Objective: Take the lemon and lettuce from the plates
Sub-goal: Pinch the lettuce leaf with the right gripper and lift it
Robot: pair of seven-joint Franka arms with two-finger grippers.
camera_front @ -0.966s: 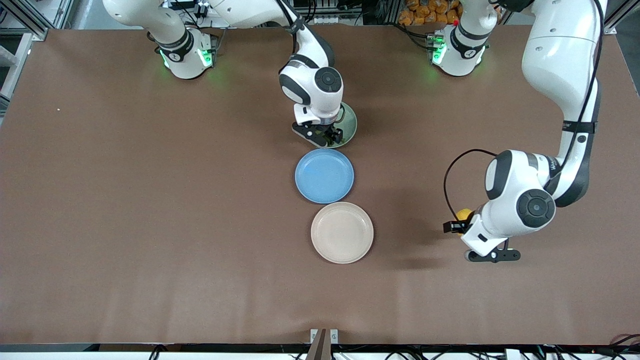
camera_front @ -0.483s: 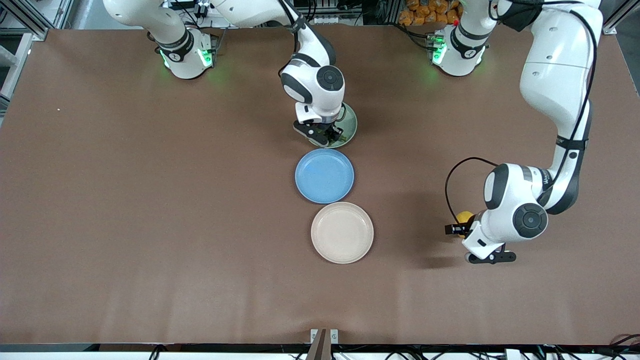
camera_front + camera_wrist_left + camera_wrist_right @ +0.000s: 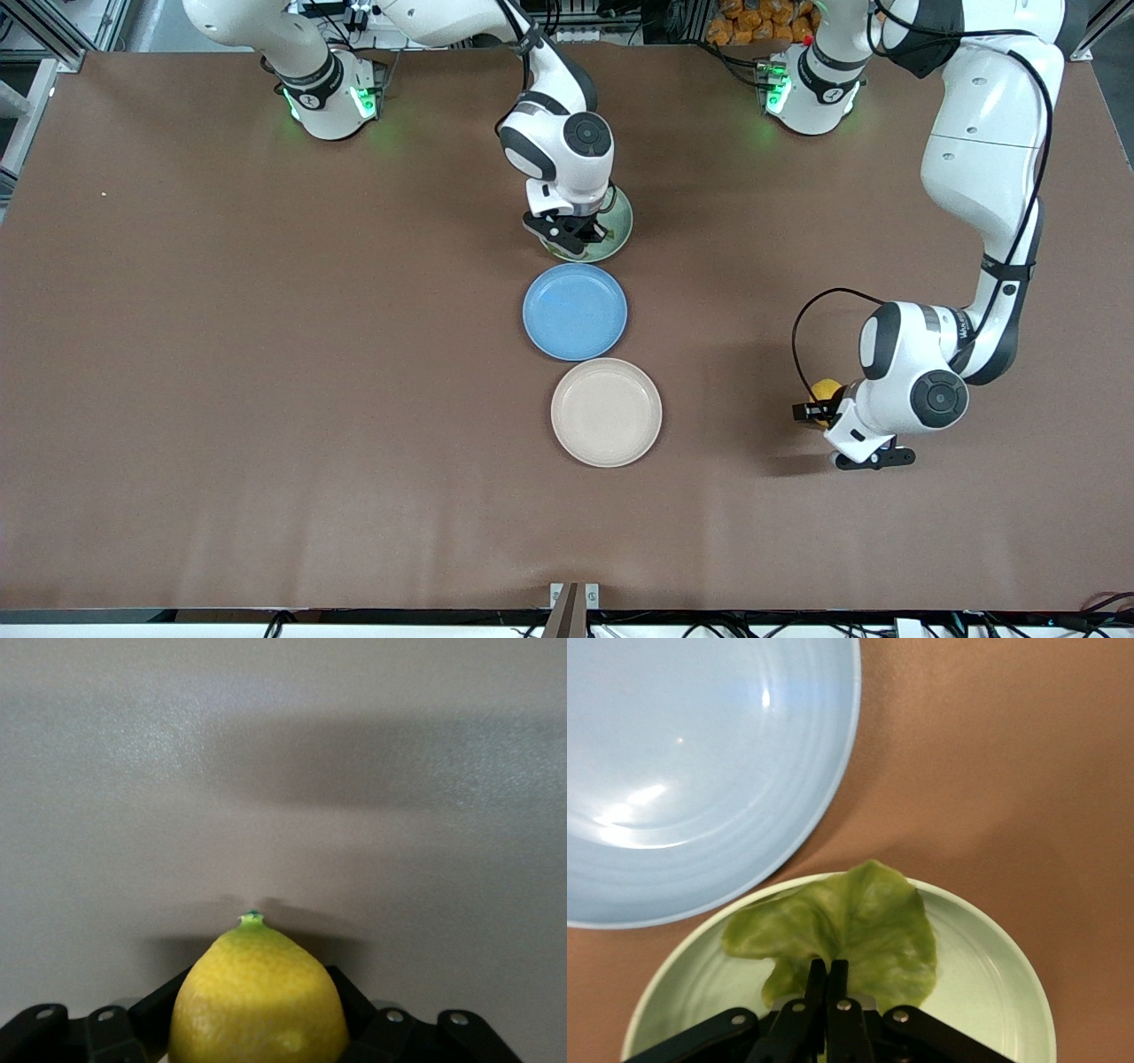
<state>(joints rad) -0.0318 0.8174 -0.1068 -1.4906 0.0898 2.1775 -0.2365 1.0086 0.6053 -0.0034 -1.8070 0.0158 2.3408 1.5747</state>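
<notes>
lettuce (image 3: 850,926) pinched in right jaws, lemon (image 3: 258,1001) between left jaws

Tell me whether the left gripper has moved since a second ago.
Yes. Judged against the beige plate, the left gripper, shut on the lemon, has shifted slightly lower in the front view, and sits slightly farther from the plate, toward the left arm's end.

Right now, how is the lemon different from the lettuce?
The lemon is plump, oval and bright yellow; the lettuce is a flat, crinkled green leaf. The left gripper holds the lemon over bare table, while the right gripper pinches the lettuce on the mint green plate. Both are gripped.
</notes>
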